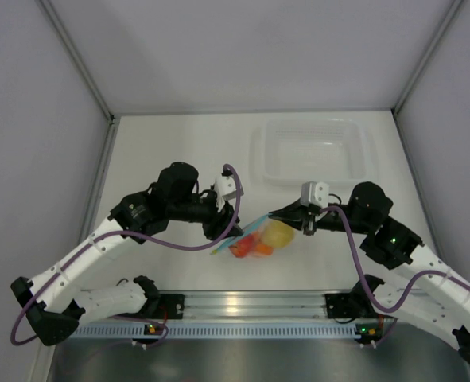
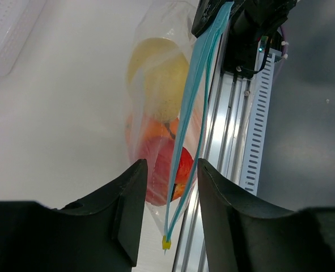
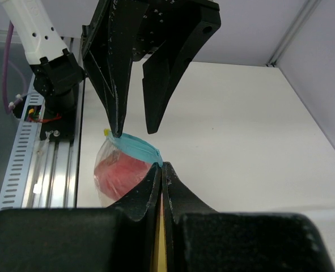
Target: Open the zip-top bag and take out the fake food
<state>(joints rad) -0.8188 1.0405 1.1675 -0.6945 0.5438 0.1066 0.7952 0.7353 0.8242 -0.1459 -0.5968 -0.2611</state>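
- Near the middle of the counter's front edge, in the top view, the zip-top bag is hanging between the two arms with the fake food inside it. The yellow fruit is showing toward the right, the orange fruit in the middle and the red fruit toward the left.
- The left end effector is reaching to the bag's left end and the right end effector to its right end. A clear tray is lying well apart, toward the far right corner.
- Looking from the left wrist, the left end effector is standing released, its jaws apart on either side of the bag. The light blue zip strip is running up between them from a yellow tab. The right end effector is pinching the strip's far end. Yellow, orange and red are stacking up behind the plastic, just beside the metal rail.
- Looking from the right wrist, the right end effector is clenched, grasping one end of the strip. The left end effector is coming down from above with its jaws apart, one fingertip at the strip's other end. The red fruit is showing through the bag below the strip.
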